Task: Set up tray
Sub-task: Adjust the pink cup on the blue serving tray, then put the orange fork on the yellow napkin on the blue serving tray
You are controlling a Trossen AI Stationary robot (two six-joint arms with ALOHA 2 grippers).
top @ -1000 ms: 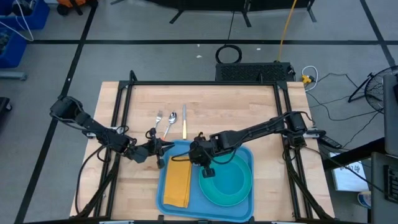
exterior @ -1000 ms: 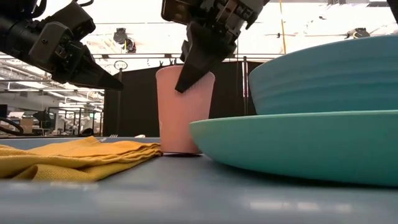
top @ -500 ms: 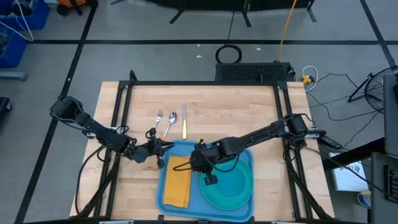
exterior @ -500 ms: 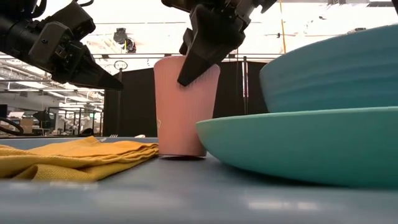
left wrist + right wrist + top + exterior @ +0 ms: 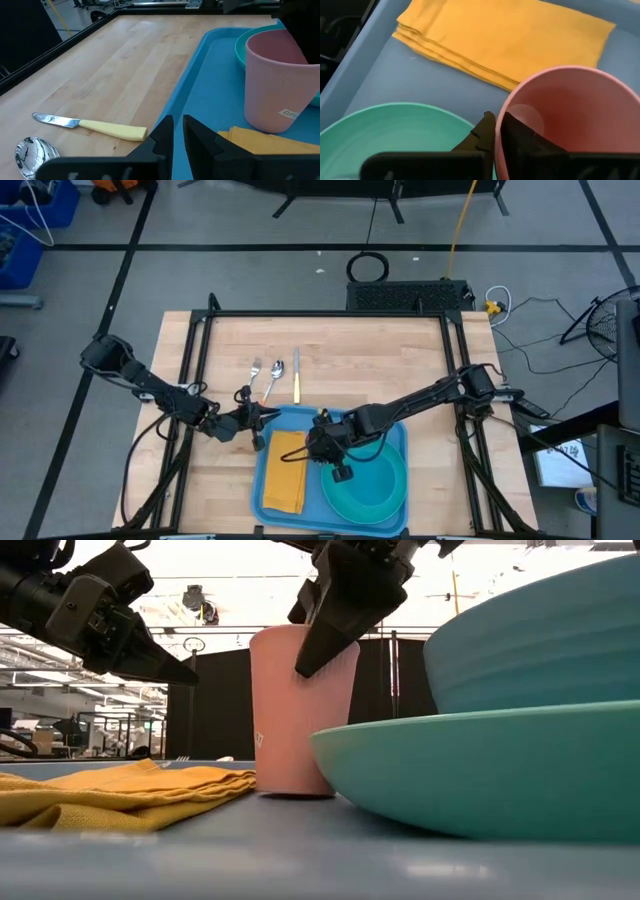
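The blue tray lies at the table's near middle. It holds a folded yellow napkin, a teal plate with a teal bowl on it, and a pink cup. The cup stands upright between napkin and plate. My right gripper is over the tray, shut on the cup. My left gripper hovers slightly open just off the tray's far-left corner, touching nothing. A fork, a spoon and a yellow-handled knife lie on the wood beyond the tray. My right gripper pinches the pink cup's rim on the side toward the plate. One finger is inside the cup and one finger outside. The fingers slant down from above. The cup stays upright, its base at the tray floor.
The tray's far strip is bare blue, as is the near-left floor in front of the napkin. Bare wood lies left of the tray and across the table's far half. A black frame rail edges the table.
My right gripper has carried the pink cup, still upright, along the tray toward the table's near edge, to a place beside the napkin and plate. The teal plate and bowl have also shifted a little toward the near edge.
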